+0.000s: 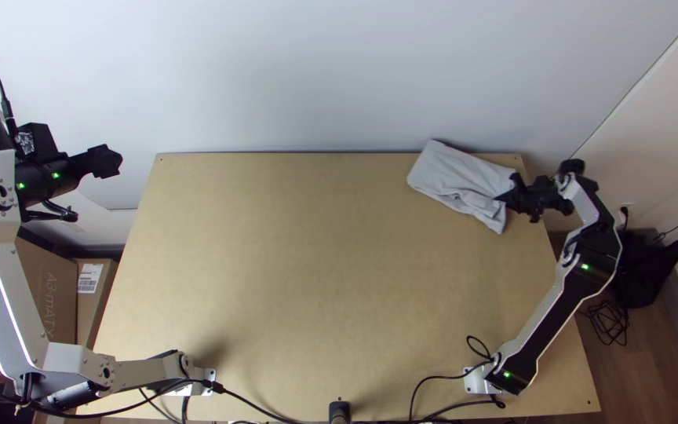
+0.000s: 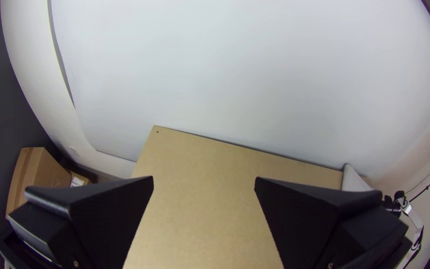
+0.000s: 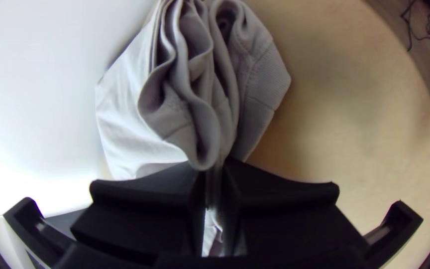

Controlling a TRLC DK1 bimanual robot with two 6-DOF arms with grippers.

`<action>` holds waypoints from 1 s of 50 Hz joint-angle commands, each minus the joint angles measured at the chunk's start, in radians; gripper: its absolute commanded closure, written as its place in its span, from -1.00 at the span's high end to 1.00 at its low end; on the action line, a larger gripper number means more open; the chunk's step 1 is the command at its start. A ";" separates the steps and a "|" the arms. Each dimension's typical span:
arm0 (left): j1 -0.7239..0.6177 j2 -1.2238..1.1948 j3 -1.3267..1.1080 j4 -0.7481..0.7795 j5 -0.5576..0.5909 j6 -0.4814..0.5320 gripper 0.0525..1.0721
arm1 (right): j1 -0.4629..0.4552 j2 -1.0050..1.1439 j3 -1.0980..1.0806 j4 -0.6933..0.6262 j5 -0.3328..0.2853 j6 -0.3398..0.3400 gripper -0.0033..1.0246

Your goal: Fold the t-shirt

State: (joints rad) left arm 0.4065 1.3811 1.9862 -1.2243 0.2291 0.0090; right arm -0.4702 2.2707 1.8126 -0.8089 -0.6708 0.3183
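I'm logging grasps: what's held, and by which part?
The right gripper holds the t-shirt by bunched layers at its right end in the top view; the left gripper holds nothing.

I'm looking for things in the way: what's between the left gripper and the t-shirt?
In the top view, just bare wooden table and a gap beyond its edge lie between the left gripper and the t-shirt.

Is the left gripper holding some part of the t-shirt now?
No, the left gripper has its fingers wide apart, with nothing between them.
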 commanded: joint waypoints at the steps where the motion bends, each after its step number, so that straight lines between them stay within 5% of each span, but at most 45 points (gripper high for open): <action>1: -0.006 -0.001 0.028 -0.006 0.015 0.013 0.92 | -0.079 -0.022 -0.002 0.001 0.008 -0.044 -0.95; 6: -0.006 -0.004 0.028 -0.011 0.015 0.013 0.92 | -0.136 -0.020 0.001 -0.010 0.008 -0.094 -0.95; 8: -0.008 -0.005 0.028 -0.012 0.015 0.013 0.92 | -0.150 -0.020 0.002 -0.016 0.010 -0.130 -0.79; 9: -0.008 -0.005 0.028 -0.014 0.015 0.013 0.92 | -0.157 -0.022 0.004 -0.018 0.013 -0.140 -0.59; 12: -0.008 -0.005 0.026 -0.015 0.015 0.011 0.92 | -0.174 -0.036 0.004 -0.022 0.050 -0.179 0.69; 13: -0.008 -0.005 0.025 -0.015 0.015 0.011 0.92 | -0.180 -0.043 0.005 -0.021 0.074 -0.191 0.96; 27: -0.049 -0.034 0.028 -0.015 0.015 -0.007 0.92 | -0.220 -0.356 -0.067 0.234 0.338 -0.283 0.93; 41: -0.124 -0.125 -0.001 0.026 0.015 -0.066 0.92 | -0.077 -0.863 -0.282 0.462 0.398 -0.409 0.93; 50: -0.133 -0.320 -0.245 0.290 0.015 -0.096 0.92 | 0.084 -1.143 -0.357 0.533 0.476 -0.421 0.93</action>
State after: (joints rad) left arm 0.2802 1.1793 1.8729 -1.0424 0.2333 -0.0479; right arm -0.4477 1.2552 1.5105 -0.3000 -0.2234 -0.0780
